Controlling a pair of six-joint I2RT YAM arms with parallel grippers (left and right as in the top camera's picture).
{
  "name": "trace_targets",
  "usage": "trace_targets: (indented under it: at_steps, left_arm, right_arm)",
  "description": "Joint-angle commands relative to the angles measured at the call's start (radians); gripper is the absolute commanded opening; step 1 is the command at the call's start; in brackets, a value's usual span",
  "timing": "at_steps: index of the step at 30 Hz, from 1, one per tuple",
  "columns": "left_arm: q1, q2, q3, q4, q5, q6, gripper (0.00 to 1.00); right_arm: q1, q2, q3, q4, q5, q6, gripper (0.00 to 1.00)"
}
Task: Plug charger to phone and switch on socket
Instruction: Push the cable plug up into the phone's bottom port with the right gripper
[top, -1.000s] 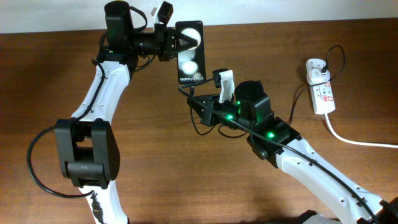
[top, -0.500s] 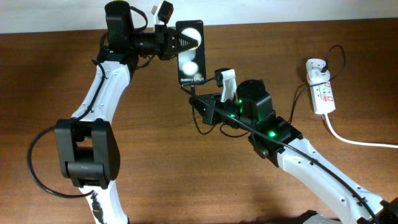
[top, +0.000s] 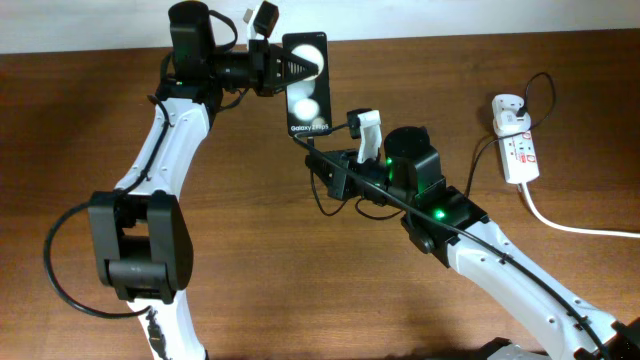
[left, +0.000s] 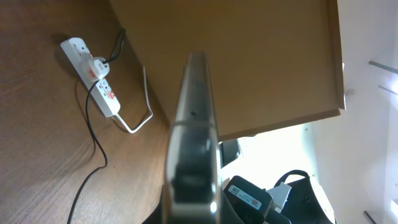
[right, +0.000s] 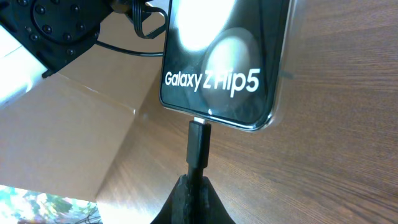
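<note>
My left gripper (top: 285, 68) is shut on the black phone (top: 306, 88) and holds it off the table at the back centre; it shows two white circles and white text. In the left wrist view the phone (left: 194, 124) is seen edge-on. My right gripper (top: 312, 158) is shut on the charger plug (right: 199, 144), whose tip touches the phone's bottom edge (right: 217, 118). The thin black cable (top: 480, 160) runs right to the white adapter (top: 512, 120) in the socket strip (top: 516, 140).
The strip's thick white cord (top: 570, 225) trails off to the right edge. The strip also shows in the left wrist view (left: 93, 74). A pale wall (top: 450, 15) runs along the table's back edge.
My right gripper has shifted slightly right and forward with the plug. The left arm and phone have not moved.
</note>
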Motion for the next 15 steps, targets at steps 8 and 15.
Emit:
trace_targets:
  at_steps: [8, 15]
  left_arm:
    - [-0.006, -0.008, 0.014, 0.002, 0.076, 0.017, 0.00]
    - [-0.002, -0.008, 0.014, 0.002, 0.072, 0.017, 0.00]
  right_arm:
    - [-0.032, 0.002, 0.002, -0.010, 0.025, -0.010, 0.10]
    - [-0.032, 0.002, 0.002, -0.117, -0.044, -0.014, 0.10]
